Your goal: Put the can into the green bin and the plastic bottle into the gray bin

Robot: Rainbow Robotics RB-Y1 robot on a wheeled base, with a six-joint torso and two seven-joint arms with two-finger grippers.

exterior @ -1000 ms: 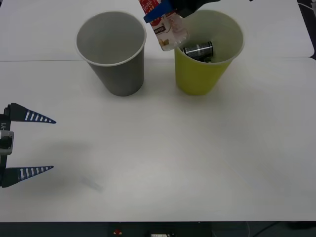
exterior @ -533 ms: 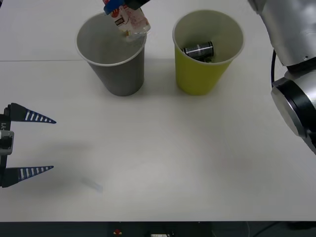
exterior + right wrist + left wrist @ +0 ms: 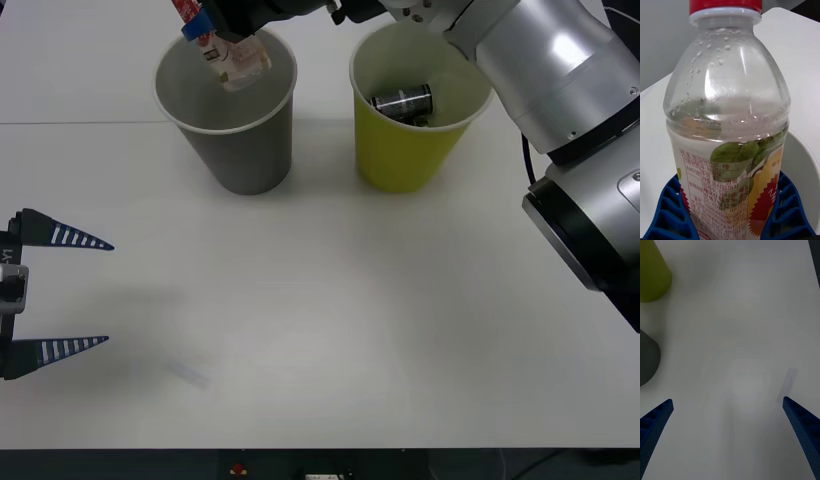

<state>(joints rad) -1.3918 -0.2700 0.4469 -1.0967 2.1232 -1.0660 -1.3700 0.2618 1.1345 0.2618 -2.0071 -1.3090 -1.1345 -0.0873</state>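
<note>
Leftward since a moment ago, the plastic bottle [image 3: 228, 55] now hangs tilted over the gray bin [image 3: 226, 110], clamped in the right claw [image 3: 215, 25]. The can [image 3: 402, 101] lies inside the green bin [image 3: 420, 105]. Left claw [image 3: 62, 292] waits wide over the worktop [image 3: 340, 310].

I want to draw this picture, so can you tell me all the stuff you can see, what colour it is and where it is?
Gray bin: one, gray with a white rim, back left of the table.
Green bin: one, yellow-green, back of the table, to the right of the gray bin.
Can: one, black and silver, lying inside the green bin.
Bottle: one, clear with a red cap and a red, yellow and white label, tilted over the gray bin's mouth.
Table: one, white, under everything.
Right gripper: one, blue fingers, shut on the bottle above the gray bin.
Left gripper: one, blue fingers, open, at the table's left edge.
</note>
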